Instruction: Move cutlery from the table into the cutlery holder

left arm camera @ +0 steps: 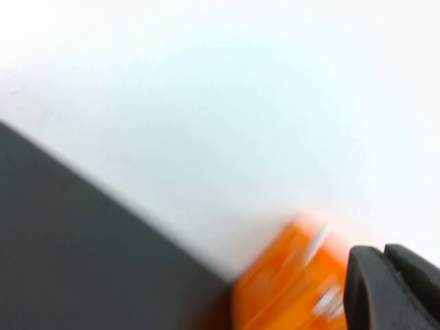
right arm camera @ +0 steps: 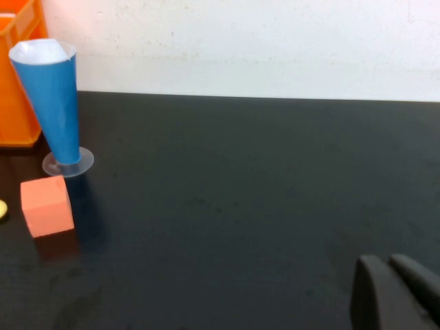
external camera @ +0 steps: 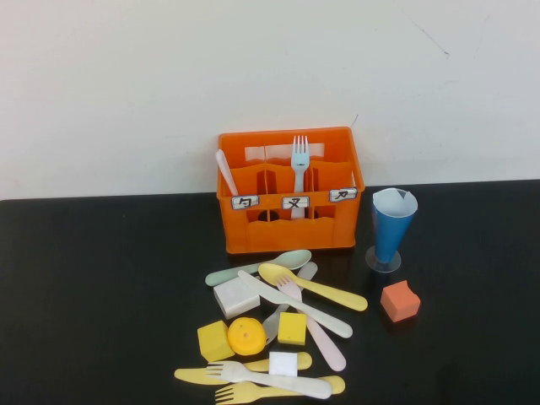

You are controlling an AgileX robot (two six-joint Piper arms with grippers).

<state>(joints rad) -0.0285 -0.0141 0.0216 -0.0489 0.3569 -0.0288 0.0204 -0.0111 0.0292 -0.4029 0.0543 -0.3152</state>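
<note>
The orange cutlery holder (external camera: 289, 228) stands at the back middle of the black table (external camera: 101, 287). A pale fork (external camera: 299, 160) stands upright in it and a pale handle (external camera: 226, 173) leans in its left compartment. In front lie a pale green spoon (external camera: 257, 267), a yellow spoon (external camera: 312, 285), a white knife (external camera: 295, 304), a pink fork (external camera: 314, 329), and nearer, a white fork (external camera: 268, 378) across yellow pieces (external camera: 278, 391). Neither arm shows in the high view. My left gripper (left arm camera: 383, 253) is shut and empty, away from the holder (left arm camera: 289, 282). My right gripper (right arm camera: 388, 262) is shut and empty over bare table.
A blue cone cup (external camera: 392, 224) stands right of the holder, with an orange cube (external camera: 399, 301) in front of it; both show in the right wrist view, cup (right arm camera: 51, 103) and cube (right arm camera: 47, 205). A white block (external camera: 236, 297), yellow cubes (external camera: 215, 340), a yellow ball (external camera: 246, 336) and a white cube (external camera: 283, 364) lie among the cutlery.
</note>
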